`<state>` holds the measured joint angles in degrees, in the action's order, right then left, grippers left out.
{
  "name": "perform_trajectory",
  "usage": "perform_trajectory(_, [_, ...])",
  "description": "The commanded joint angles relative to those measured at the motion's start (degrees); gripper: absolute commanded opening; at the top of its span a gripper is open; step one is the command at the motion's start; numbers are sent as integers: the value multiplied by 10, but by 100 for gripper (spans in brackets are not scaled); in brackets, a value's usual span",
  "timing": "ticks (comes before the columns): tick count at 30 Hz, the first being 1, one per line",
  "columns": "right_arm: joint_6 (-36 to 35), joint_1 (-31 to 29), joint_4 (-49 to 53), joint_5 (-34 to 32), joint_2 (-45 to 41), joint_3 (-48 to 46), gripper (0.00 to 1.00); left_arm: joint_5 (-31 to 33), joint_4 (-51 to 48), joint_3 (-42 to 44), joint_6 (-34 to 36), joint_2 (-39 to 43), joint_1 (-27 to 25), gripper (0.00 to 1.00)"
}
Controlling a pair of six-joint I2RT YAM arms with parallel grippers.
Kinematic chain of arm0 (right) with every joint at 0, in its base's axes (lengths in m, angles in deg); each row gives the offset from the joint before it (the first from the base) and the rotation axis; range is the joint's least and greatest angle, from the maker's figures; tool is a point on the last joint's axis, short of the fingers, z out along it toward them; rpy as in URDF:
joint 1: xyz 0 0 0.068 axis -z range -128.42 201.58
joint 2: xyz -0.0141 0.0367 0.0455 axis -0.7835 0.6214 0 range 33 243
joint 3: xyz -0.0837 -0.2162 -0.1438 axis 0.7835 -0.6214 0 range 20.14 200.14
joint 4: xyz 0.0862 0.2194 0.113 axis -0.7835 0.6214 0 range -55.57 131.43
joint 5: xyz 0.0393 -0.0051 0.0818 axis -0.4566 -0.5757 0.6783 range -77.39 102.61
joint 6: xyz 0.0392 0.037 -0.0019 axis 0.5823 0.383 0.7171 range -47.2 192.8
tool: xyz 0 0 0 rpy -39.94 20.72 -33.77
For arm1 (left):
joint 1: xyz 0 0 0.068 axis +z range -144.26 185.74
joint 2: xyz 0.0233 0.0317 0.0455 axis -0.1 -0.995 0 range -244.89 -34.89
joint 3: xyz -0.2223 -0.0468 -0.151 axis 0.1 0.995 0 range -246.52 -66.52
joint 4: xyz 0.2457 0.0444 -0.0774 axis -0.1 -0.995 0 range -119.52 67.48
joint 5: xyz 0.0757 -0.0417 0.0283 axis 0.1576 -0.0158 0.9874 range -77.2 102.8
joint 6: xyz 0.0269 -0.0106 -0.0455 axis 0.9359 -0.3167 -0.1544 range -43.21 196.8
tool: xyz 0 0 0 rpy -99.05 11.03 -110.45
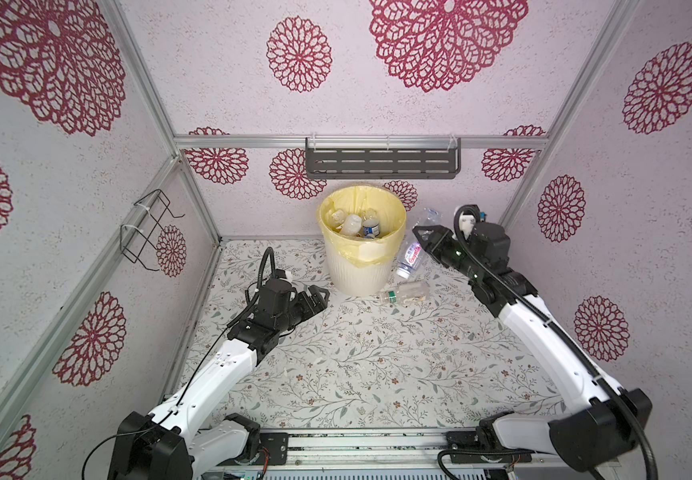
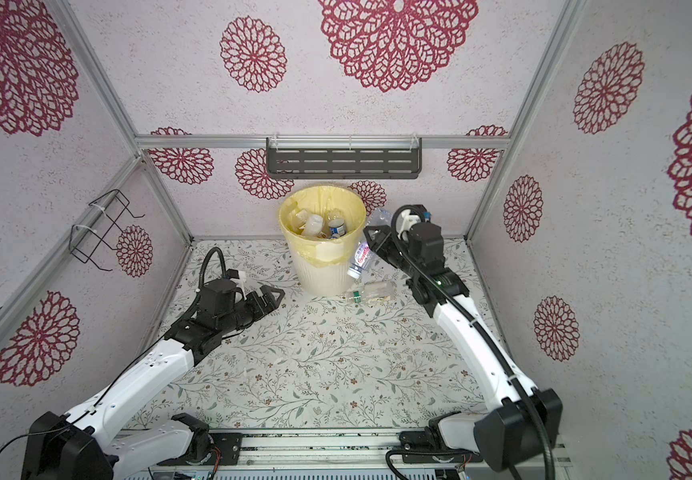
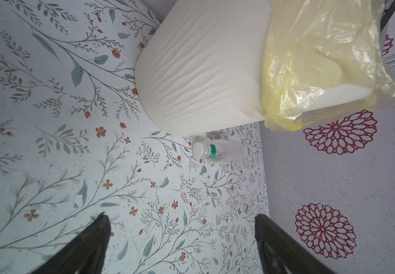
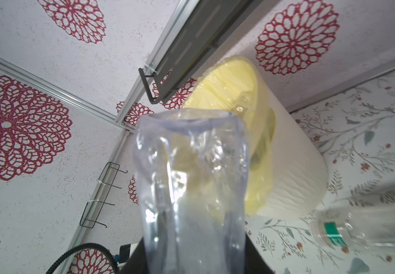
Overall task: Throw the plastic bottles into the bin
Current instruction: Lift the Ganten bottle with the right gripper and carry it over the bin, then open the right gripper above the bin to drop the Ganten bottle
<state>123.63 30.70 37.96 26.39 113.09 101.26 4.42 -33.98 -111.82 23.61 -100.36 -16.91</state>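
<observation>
Right jaws clench a clear bottle (image 1: 411,252) just right of the bin (image 1: 356,270), above frame centre, while left jaws gape empty; light, thin-walled and slippery, it probably crumples easily, so its labelled waist suits gripping.

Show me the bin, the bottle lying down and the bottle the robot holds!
bin (image 1: 356,272): a top view, its ribbed wall.
lying bottle (image 1: 408,291): a top view, its clear body.
held bottle (image 1: 410,252): a top view, its red label.
</observation>
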Motion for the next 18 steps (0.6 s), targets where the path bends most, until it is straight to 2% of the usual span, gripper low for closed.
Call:
perform_trajectory(1, [-24,-6,-2,2,110,137,39,-4,-5,-4,2,6,5,97])
perform_trajectory(3, [-32,-7,31,16,206,261,43,-4,-20,-15,7,3,5,97])
perform_trajectory(4, [-31,-7,61,20,258,336,54,-3,-28,-20,9,3,5,97])
perform_trajectory(6, [-35,-9,126,31,347,481,99,-3,-39,-27,12,1,5,97])
perform_trajectory(8, [-35,-12,191,23,405,592,99,-6,-41,-29,12,3,5,97])
perform_trajectory(10, [-47,-20,206,10,411,617,99,-7,-47,-31,12,3,5,97])
perform_trajectory(13, [-76,-35,178,-33,350,537,99,-4,-52,-32,17,6,5,97])
perform_trajectory(18, [-98,-37,114,-59,229,369,99,-4,-49,-37,26,-2,5,97])
